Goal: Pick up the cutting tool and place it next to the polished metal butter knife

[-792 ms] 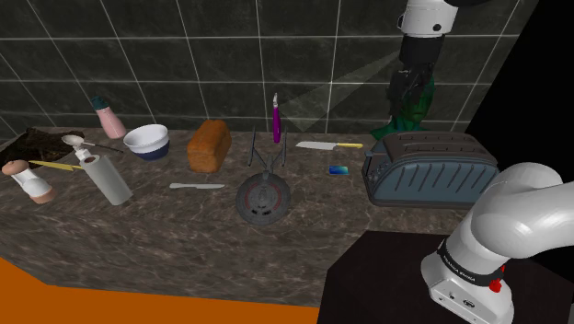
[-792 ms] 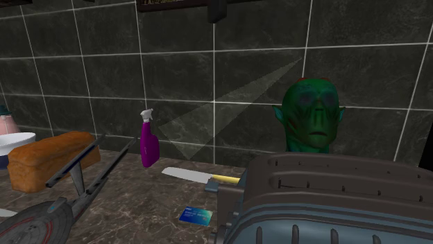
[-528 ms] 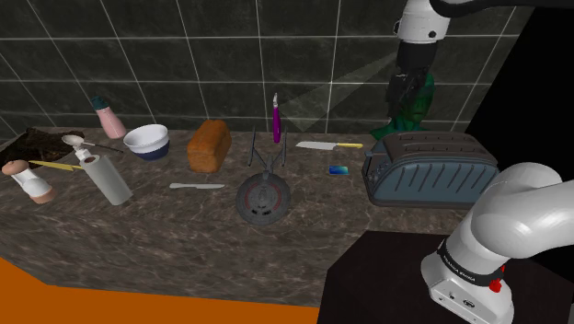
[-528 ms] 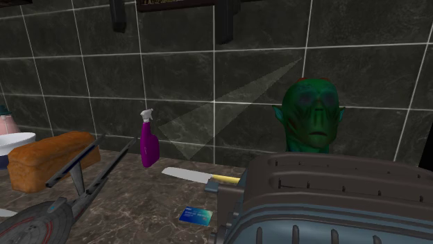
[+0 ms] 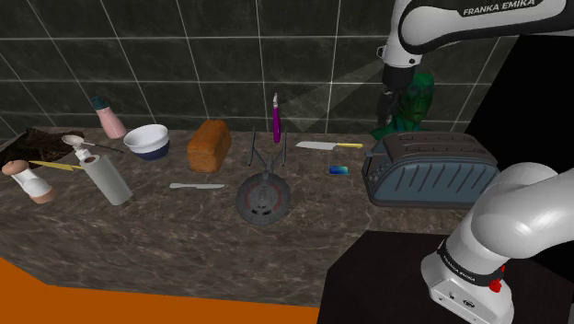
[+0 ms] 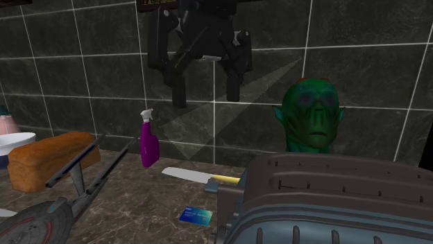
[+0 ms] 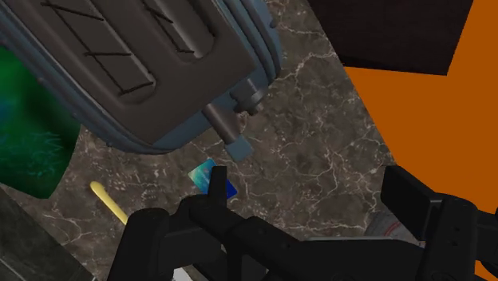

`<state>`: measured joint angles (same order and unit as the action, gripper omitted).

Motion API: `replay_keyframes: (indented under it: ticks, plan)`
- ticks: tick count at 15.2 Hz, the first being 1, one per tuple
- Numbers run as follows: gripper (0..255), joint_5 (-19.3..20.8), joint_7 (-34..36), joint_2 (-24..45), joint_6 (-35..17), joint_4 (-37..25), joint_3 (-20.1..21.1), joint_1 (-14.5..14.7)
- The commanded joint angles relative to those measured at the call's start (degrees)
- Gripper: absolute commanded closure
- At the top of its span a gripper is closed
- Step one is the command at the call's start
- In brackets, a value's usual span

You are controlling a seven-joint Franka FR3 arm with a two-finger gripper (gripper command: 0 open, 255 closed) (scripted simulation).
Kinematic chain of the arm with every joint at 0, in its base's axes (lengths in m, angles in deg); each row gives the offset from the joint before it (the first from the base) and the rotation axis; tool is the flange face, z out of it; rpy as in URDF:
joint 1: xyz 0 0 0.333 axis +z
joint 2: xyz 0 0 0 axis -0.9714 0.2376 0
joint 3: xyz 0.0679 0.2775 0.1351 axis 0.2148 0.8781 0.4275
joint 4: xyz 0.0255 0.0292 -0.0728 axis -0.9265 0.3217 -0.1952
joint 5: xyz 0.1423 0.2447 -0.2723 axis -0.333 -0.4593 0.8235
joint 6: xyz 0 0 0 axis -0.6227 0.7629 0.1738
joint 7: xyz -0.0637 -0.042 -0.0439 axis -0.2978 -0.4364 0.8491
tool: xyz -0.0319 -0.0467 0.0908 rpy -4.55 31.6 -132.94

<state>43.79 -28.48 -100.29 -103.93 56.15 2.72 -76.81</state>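
Observation:
The cutting tool is a kitchen knife (image 5: 322, 145) with a pale blade and yellow handle, lying flat near the back wall between the purple spray bottle (image 5: 276, 120) and the toaster (image 5: 430, 166). It shows again (image 6: 198, 176) in the second exterior view, and its yellow handle (image 7: 108, 203) in the wrist view. The grey butter knife (image 5: 196, 186) lies further along the counter, in front of the bread loaf (image 5: 209, 144). My gripper (image 5: 388, 110) hangs open and empty high above the counter, beside the green head. Its fingers (image 6: 180, 90) stand apart above the knife.
A green head figure (image 6: 316, 114) stands behind the toaster (image 6: 326, 201). A blue card (image 5: 339, 170) lies by the toaster. A starship model (image 5: 265, 189), bowl (image 5: 147, 141), pink bottle (image 5: 109, 118) and white bottle (image 5: 109, 177) spread along the counter. A black area lies beyond the wall's edge.
My arm has swung toward the shoulder view's left and lowered. The gripper has dropped into the second exterior view from its top edge. Nothing on the counter has moved.

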Motion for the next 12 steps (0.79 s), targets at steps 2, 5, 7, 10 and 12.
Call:
replay_keyframes:
  ticks: [2, 5, 7, 10, 12]
  plan:
    - [0, 0.9, -4.8, 4.8, -5.7, 0.4, -2.6, 0.4]
    - [0, 1.2, -9.7, 10.4, -11.1, -0.4, -5.2, 1.0]
    - [0, 1.0, -13.1, 14.5, -14.4, -1.4, -6.9, 1.4]
    - [0, -0.3, -18.4, 21.1, -19.1, -3.5, -9.1, 2.2]
    - [0, -1.6, -22.2, 25.6, -22.0, -5.4, -10.3, 2.6]
